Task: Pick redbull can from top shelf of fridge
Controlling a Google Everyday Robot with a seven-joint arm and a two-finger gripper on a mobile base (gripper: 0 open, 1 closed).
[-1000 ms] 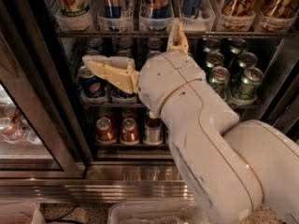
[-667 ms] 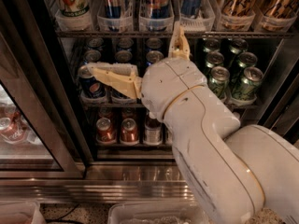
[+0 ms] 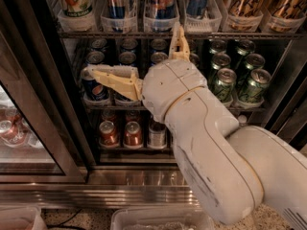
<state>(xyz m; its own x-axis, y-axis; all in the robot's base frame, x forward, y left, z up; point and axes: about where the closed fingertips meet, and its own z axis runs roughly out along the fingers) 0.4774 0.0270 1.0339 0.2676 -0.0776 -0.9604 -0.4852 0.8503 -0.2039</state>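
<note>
Several tall blue-and-silver redbull cans (image 3: pixel 160 1) stand in clear plastic bins on the top shelf (image 3: pixel 86 34), a wire rack at the top of the fridge (image 3: pixel 53 104). Only their lower parts show. My gripper (image 3: pixel 132 51) is in front of the middle shelf, just below the top rack. It is wide open and empty. One finger (image 3: pixel 108 75) points left across the Pepsi cans. The other finger (image 3: pixel 178 42) points up, with its tip just under the redbull bins.
Short dark-blue Pepsi cans (image 3: pixel 93 87) and green cans (image 3: pixel 240 75) fill the middle shelf. Copper and silver cans (image 3: pixel 132 133) stand on the lower shelf. The open glass door (image 3: pixel 29 128) is at the left. A clear bin (image 3: pixel 158 219) lies on the floor below the steel base (image 3: pixel 134 186).
The gripper has dipped slightly downward in front of the middle shelf. Its fingers stay wide open and nothing has been taken hold of.
</note>
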